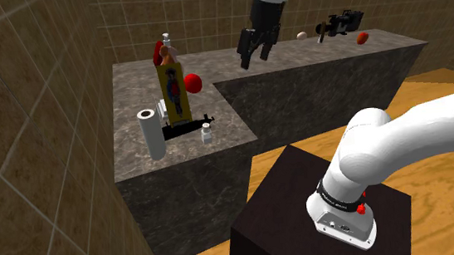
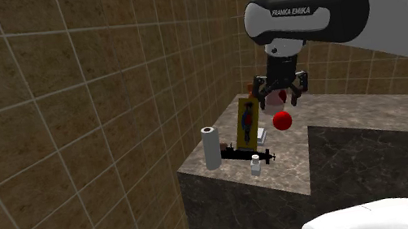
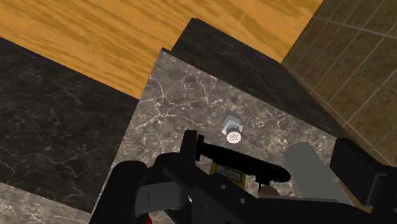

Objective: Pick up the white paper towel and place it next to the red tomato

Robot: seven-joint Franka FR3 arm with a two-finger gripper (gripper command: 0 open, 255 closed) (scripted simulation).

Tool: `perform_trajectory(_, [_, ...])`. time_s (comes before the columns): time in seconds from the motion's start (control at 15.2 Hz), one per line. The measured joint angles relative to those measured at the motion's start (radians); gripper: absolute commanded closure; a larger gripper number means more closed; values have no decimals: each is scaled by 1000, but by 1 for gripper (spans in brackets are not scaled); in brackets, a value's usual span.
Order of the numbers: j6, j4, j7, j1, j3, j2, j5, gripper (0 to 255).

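White and upright, the paper towel [image 1: 151, 134] stands near the front edge of the counter [image 1: 135, 88], apart from the red tomato [image 1: 192, 83], and we see the black tool [image 1: 254, 60] hanging above, jaws well apart, holding nothing.

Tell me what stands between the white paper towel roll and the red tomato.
The tall yellow box stands upright between the white paper towel roll and the round red tomato; a long black object lies at its foot. A carry would likely have to go over or around them. The black gripper hovers open above.
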Motion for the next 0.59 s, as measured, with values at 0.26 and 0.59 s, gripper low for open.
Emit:
perform_trajectory(0.26, [49, -3, 52, 0, 36, 43, 13, 0])
perform_trajectory(0.59, [173, 8, 187, -2, 129, 169, 34, 0])
